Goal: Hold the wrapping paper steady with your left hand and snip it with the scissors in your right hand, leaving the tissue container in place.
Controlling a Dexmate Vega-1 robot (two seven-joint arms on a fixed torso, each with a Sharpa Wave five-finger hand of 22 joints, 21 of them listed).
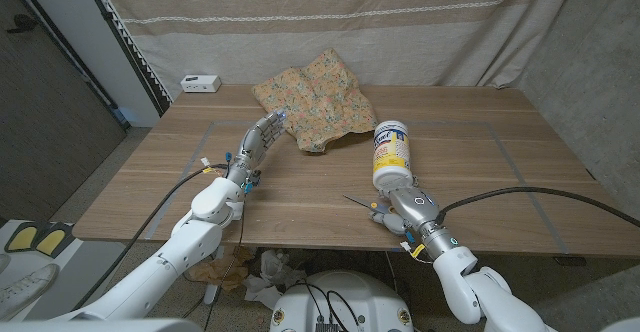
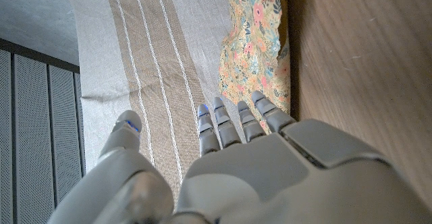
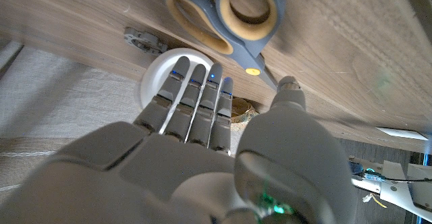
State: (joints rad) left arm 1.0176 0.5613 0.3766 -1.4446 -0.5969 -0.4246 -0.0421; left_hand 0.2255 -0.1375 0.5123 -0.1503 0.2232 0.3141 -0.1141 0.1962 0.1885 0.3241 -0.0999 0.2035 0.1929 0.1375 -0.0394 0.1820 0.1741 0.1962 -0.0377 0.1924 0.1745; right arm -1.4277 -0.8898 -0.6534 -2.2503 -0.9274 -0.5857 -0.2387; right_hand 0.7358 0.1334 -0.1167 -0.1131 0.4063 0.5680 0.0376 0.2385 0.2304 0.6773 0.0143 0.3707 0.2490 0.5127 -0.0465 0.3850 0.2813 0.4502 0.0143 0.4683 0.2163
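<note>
The floral wrapping paper lies crumpled at the back middle of the wooden table. My left hand reaches toward its near left edge with fingers straight and apart, holding nothing; I cannot tell whether the fingertips touch it. The white tissue container with a yellow label lies on its side right of centre. The scissors, with grey handles, lie on the table just in front of the container. My right hand is beside them, fingers stretched out, not gripping them.
A small white box sits at the table's back left corner. A striped curtain hangs behind the table. Bare wood stretches along the right side and the front left.
</note>
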